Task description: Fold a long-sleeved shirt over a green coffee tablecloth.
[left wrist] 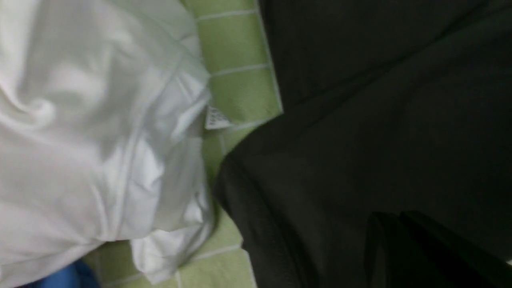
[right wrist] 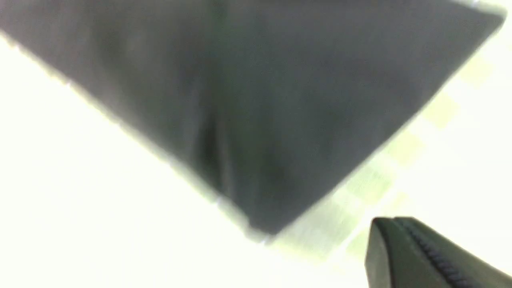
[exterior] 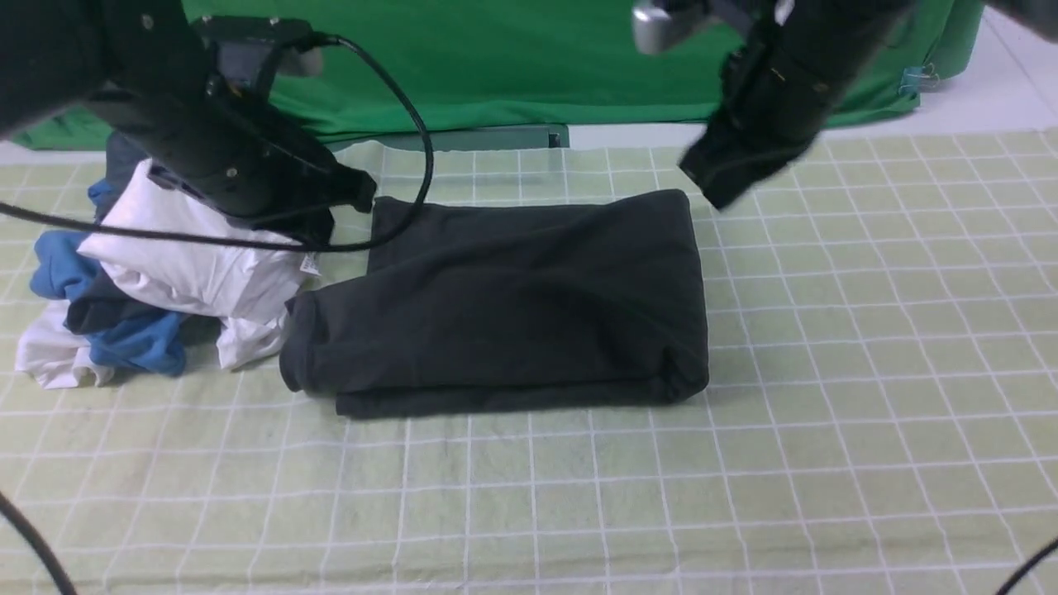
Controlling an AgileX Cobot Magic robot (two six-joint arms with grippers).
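The black long-sleeved shirt (exterior: pixel 512 297) lies folded into a thick rectangle in the middle of the pale green gridded tablecloth (exterior: pixel 868 330). My left gripper (exterior: pixel 362 192) hovers at the shirt's far left corner; in the left wrist view it (left wrist: pixel 396 219) is shut and empty above the black fabric (left wrist: pixel 380 120). My right gripper (exterior: pixel 709 183) hangs raised just beyond the shirt's far right corner, blurred. The right wrist view shows it (right wrist: pixel 394 222) shut with nothing in it, over the cloth (right wrist: pixel 360 188) beside a shirt corner (right wrist: pixel 248 120).
A heap of white (exterior: pixel 190 264), blue (exterior: pixel 132 343) and dark garments sits left of the shirt, touching its left edge. A plain bright green sheet (exterior: pixel 512 66) hangs at the back. A black cable (exterior: pixel 417 124) loops from my left arm over the shirt's far left corner.
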